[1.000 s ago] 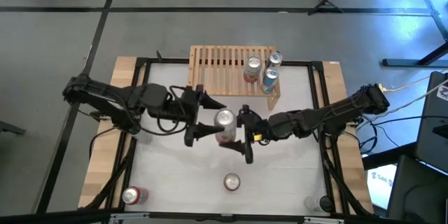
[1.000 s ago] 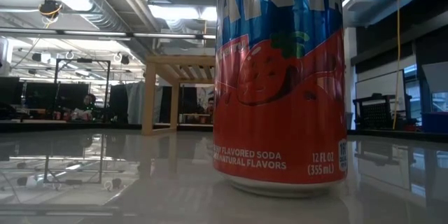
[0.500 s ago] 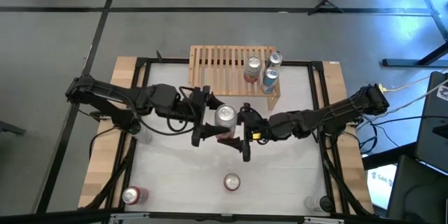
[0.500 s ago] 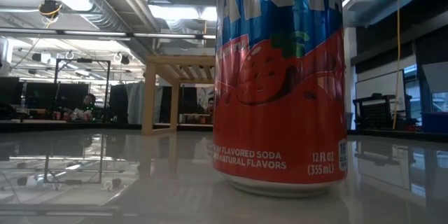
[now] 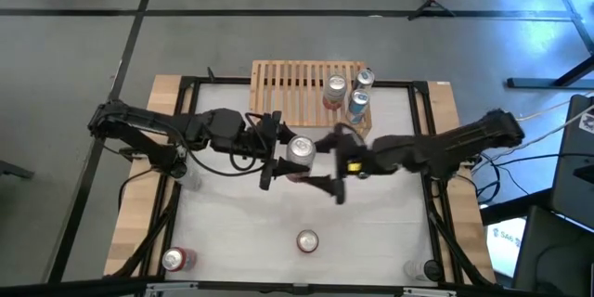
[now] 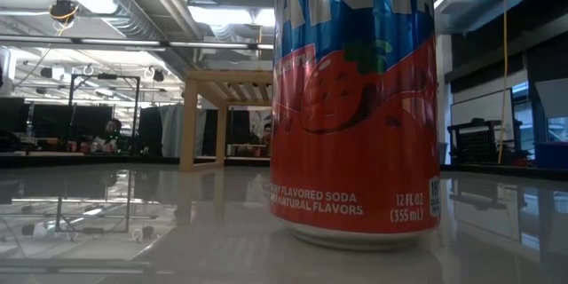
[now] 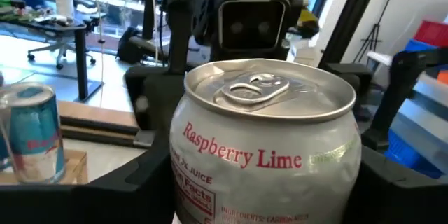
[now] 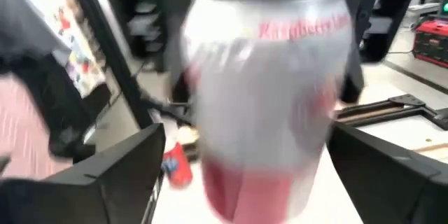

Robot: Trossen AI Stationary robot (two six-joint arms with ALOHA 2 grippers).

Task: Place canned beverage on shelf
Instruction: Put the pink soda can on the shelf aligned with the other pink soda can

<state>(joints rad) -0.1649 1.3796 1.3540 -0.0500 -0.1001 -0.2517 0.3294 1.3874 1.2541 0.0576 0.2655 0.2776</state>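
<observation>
A silver and red can marked Raspberry Lime (image 5: 299,152) is up off the table near its middle, upright, between my two grippers. My left gripper (image 5: 276,156) comes from the table's left and is shut on it. My right gripper (image 5: 329,165) faces it from the right, open, its fingers (image 8: 119,175) standing on either side of the can (image 8: 262,91) without touching. The light-wood shelf (image 5: 292,88) stands at the far edge on its short legs (image 6: 190,129), with three cans (image 5: 348,93) upright on its right end. My left gripper pinches the can's side wall (image 7: 180,182) between its two fingers (image 7: 129,185), below the top rim. The fingers reach in level from the table's left side. The can stands upright in the hold, its pull-tab top up, lifted clear of the table.
A red soda can (image 5: 306,239) stands on the table near the front edge, filling the low view (image 6: 355,98). Another red can (image 5: 173,259) stands at the near left corner. The shelf's slats left of its three cans are bare (image 5: 278,83).
My left gripper has moved toward the table's right and shut on the can. My right gripper has opened, let go of it and risen a little. The can has stayed upright and shifted slightly toward the far edge.
</observation>
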